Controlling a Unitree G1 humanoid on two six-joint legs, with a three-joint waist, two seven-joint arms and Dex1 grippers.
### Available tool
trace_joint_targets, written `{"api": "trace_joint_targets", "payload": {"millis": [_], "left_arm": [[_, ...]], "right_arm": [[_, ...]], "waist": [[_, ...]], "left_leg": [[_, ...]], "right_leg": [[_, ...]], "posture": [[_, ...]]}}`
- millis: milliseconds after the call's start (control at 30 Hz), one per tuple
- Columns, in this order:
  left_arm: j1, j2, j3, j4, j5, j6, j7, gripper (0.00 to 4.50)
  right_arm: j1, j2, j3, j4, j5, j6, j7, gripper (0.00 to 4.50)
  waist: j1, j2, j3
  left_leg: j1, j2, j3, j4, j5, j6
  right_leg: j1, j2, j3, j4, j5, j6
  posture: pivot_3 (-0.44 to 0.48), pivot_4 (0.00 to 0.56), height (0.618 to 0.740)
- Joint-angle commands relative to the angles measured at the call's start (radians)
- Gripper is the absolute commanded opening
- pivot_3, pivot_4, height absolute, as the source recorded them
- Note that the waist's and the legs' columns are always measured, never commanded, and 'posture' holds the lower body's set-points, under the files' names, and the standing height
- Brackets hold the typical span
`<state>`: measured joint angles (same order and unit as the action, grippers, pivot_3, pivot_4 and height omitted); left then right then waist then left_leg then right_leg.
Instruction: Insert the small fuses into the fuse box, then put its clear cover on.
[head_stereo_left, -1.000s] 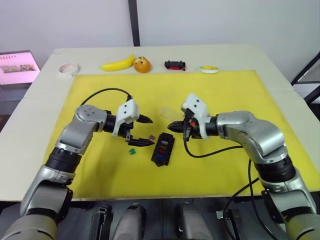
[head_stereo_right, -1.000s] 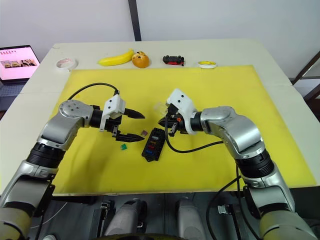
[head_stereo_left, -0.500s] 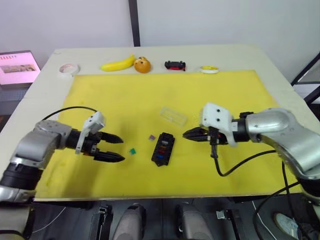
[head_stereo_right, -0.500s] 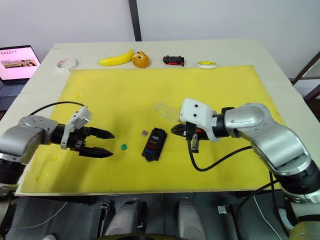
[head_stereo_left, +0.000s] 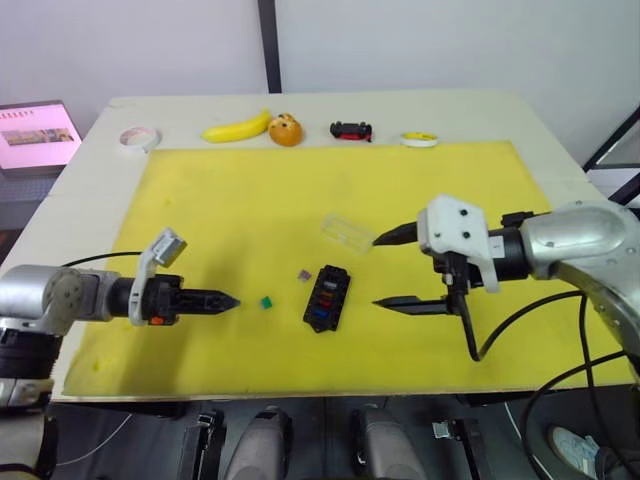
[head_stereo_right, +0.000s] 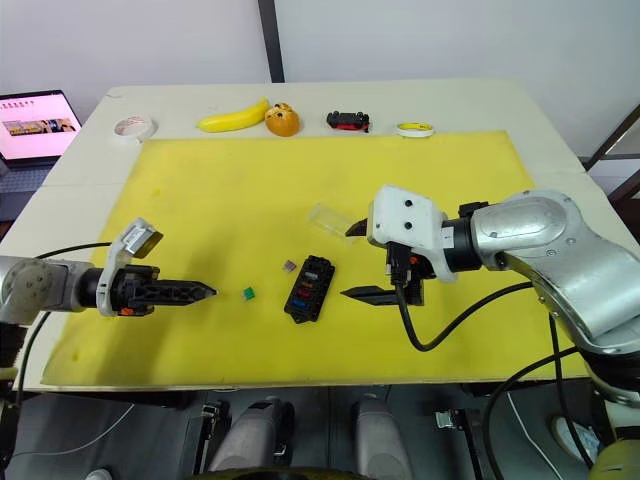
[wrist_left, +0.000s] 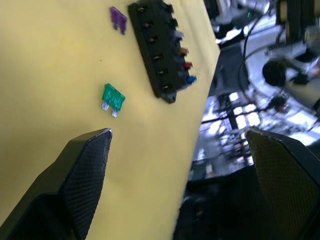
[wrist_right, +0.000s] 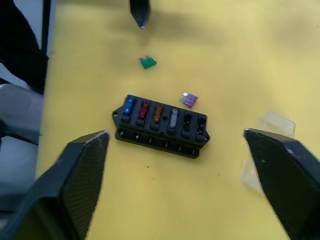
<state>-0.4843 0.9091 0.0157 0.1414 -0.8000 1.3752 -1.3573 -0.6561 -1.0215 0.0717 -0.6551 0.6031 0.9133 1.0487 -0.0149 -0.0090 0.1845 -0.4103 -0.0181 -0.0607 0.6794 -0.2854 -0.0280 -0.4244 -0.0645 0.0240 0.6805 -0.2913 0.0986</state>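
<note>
Fuse box (head_stereo_left: 326, 297) lying near the middle of the yellow mat (head_stereo_left: 250, 190), tilted on the diagonal, with blue, red, orange and pale fuses seated in one row (wrist_right: 150, 111) and two slots at the end of that row looking dark. Two loose fuses out on the mat: a purple one (head_stereo_left: 303, 274) just beside the box's far left corner, not touching, and a green one (head_stereo_left: 265, 301) further to the left, lying flat between the box and the left gripper. Clear cover (head_stereo_left: 347, 232) resting on the mat beyond the box, a little to its right — apart from it, faint against the yellow.

Left gripper (head_stereo_left: 226, 301) low over the mat's left part, pointing at the green fuse from nearby, holding nothing; in the left wrist view the two fingers (wrist_left: 87, 165) standing wide apart. Right gripper (head_stereo_left: 392, 270) to the right of the box, jaws spread wide and empty, upper finger tip (head_stereo_left: 385, 238) near the cover, lower one (head_stereo_left: 390, 303) level with the box's middle — neither touching anything.

Along the far table edge, off the mat: roll of tape (head_stereo_left: 137, 137), banana (head_stereo_left: 236, 128), orange fruit (head_stereo_left: 286, 129), black-and-red toy car (head_stereo_left: 350, 130), small yellow-and-white disc (head_stereo_left: 420, 139). Laptop screen (head_stereo_left: 35, 124) at the far left.
</note>
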Motion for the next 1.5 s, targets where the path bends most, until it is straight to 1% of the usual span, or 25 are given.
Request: {"api": "trace_joint_targets", "payload": {"millis": [33,133,300,800,967,1100,1433,1500], "left_arm": [[-0.029,-0.020,-0.004,0.046,-0.023,0.062,0.029,4.50],[-0.058,-0.049,-0.006,0.080,-0.026,0.093,0.053,4.50],[-0.071,-0.090,-0.031,0.098,-0.017,0.089,0.086,4.50],[-0.115,-0.196,-0.082,0.171,0.044,0.018,0.155,4.50],[-0.123,-0.211,-0.098,0.177,0.051,0.011,0.150,4.50],[-0.126,-0.222,-0.124,0.186,0.063,-0.009,0.141,4.50],[-0.124,-0.241,-0.145,0.196,0.080,-0.032,0.125,4.50],[-0.118,-0.245,-0.145,0.198,0.085,-0.041,0.129,3.95]], "right_arm": [[-0.045,-0.041,-0.067,-0.036,0.045,0.014,0.014,4.46],[-0.055,-0.077,-0.095,-0.039,0.079,0.030,0.029,4.46],[-0.057,-0.125,-0.137,-0.041,0.145,0.056,0.046,4.46],[-0.078,-0.152,-0.132,-0.043,0.187,0.066,0.010,4.46],[-0.077,-0.153,-0.131,-0.048,0.192,0.073,-0.001,4.46],[-0.076,-0.153,-0.129,-0.053,0.197,0.078,-0.010,4.46],[-0.071,-0.153,-0.127,-0.066,0.207,0.088,-0.028,4.46],[-0.070,-0.153,-0.124,-0.068,0.207,0.088,-0.031,4.50]], "waist": [[0.000,0.000,0.000],[0.002,0.000,0.000],[0.001,0.000,0.000],[0.013,0.001,-0.001],[0.026,0.001,-0.001],[0.027,0.001,-0.001],[0.028,0.001,-0.001],[0.028,0.001,-0.001]], "left_leg": [[0.000,0.000,0.000,0.000,0.000,0.000],[0.000,0.000,0.000,0.000,0.000,0.000],[0.000,0.000,0.000,0.000,0.000,0.000],[0.000,-0.002,0.000,0.001,0.001,-0.001],[0.000,-0.002,0.000,0.001,0.001,-0.001],[0.000,-0.004,0.001,0.002,0.001,-0.001],[0.002,-0.007,0.001,0.002,0.001,-0.001],[0.002,-0.007,0.000,0.002,0.001,-0.001]], "right_leg": [[0.000,0.000,0.000,0.000,0.000,0.000],[0.000,0.000,0.000,0.000,0.000,0.000],[0.000,-0.001,0.000,0.000,0.000,0.000],[0.001,-0.003,0.000,0.000,0.000,0.000],[0.002,-0.004,0.000,0.000,0.000,0.000],[0.002,-0.006,0.000,0.000,0.000,0.000],[0.005,-0.009,-0.001,-0.001,0.000,0.000],[0.006,-0.009,-0.001,-0.001,0.000,0.000]], "posture": [[0.000,0.150,0.740],[0.000,0.150,0.740],[0.000,0.150,0.740],[0.000,0.150,0.740],[0.000,0.150,0.740],[0.000,0.150,0.740],[0.000,0.150,0.740],[0.000,0.150,0.740]]}}
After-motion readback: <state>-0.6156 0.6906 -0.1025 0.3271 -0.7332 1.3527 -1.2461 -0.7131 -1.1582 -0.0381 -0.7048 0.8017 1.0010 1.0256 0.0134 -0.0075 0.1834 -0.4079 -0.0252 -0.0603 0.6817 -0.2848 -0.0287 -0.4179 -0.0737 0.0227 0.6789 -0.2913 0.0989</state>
